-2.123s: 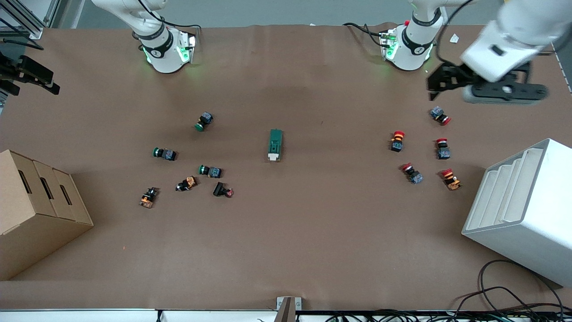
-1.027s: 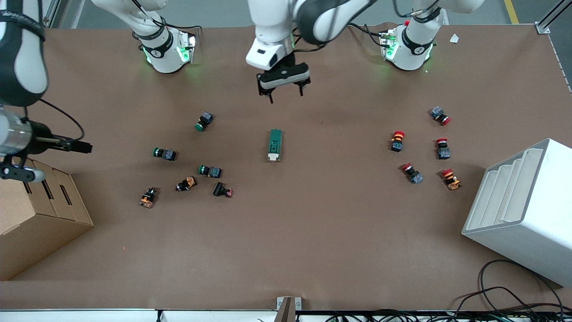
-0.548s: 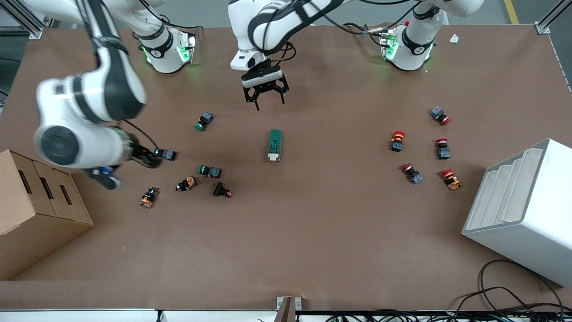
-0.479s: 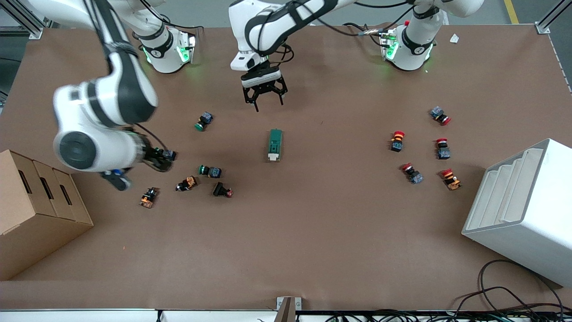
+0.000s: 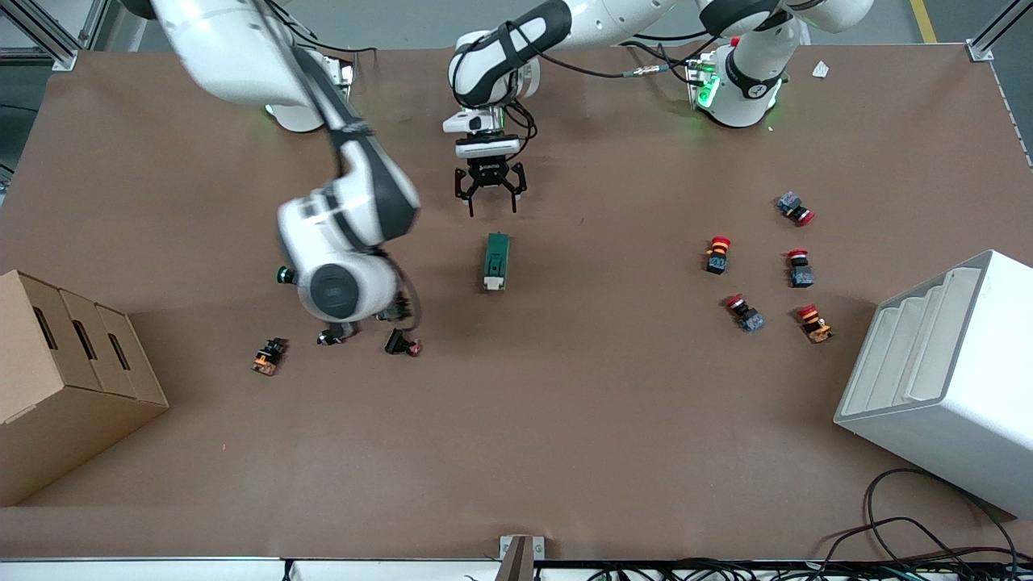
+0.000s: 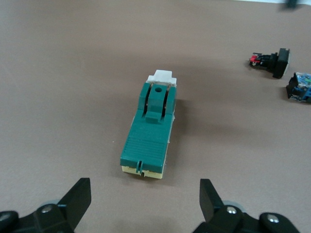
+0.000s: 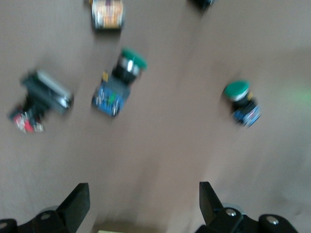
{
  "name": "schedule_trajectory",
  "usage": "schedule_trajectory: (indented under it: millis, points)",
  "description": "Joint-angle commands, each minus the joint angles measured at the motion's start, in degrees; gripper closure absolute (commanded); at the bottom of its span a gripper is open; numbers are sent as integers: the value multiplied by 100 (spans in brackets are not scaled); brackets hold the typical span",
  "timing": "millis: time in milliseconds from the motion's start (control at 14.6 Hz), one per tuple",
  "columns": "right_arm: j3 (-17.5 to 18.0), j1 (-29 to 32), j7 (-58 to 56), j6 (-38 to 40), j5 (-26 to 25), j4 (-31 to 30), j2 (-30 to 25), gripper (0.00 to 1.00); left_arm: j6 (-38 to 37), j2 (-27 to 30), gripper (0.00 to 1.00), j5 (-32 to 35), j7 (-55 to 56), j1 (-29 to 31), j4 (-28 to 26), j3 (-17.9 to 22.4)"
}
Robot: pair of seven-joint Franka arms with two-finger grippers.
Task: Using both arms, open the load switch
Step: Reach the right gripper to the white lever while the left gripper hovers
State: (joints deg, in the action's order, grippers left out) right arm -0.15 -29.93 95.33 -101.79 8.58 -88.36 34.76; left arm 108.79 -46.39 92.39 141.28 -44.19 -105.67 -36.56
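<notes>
The load switch (image 5: 496,261) lies in the middle of the table, a dark green oblong block with its white tab (image 5: 492,282) at the end nearer the front camera. In the left wrist view the load switch (image 6: 150,128) lies just ahead of the fingers, its white tab (image 6: 162,76) at the end away from them. My left gripper (image 5: 492,208) (image 6: 144,187) hangs open over the table next to the switch's green end. My right gripper (image 7: 142,191) is open and holds nothing, over the green push buttons (image 7: 119,82). The right arm's wrist (image 5: 339,286) hides it in the front view.
Push buttons lie toward the right arm's end of the switch (image 5: 402,344) (image 5: 268,356). Red-capped ones (image 5: 717,254) (image 5: 799,268) lie toward the left arm's end. A cardboard box (image 5: 64,379) and a white rack (image 5: 944,371) stand at the table's two ends.
My left gripper has come down from near the bases to just short of the switch. My right arm has swung from the cardboard box toward the middle, over the push buttons.
</notes>
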Motion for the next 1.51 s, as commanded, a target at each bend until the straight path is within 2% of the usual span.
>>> schedule_trajectory:
  millis: [0,68,205,411,1096,1438]
  points:
    - [-64,-355,547,-445,423,196,329,0,-366,-229,1,629,154,-168,-24,219]
    - [-64,-425,670,-639,607,196,417,0,-393,-300,1,823,294,-239,-24,298]
    - [-64,-583,916,-947,671,196,567,0,-411,-388,1,1210,610,-458,-15,640]
    - [-64,-794,1128,-1229,671,196,751,0,-411,-423,1,1255,673,-793,29,1054]
    - [23,-1032,1119,-1133,891,205,787,0,-411,-511,1,1563,875,-802,29,1090]
    - [94,-936,1076,-27,891,741,752,0,-411,-546,1,1589,884,-811,29,1099]
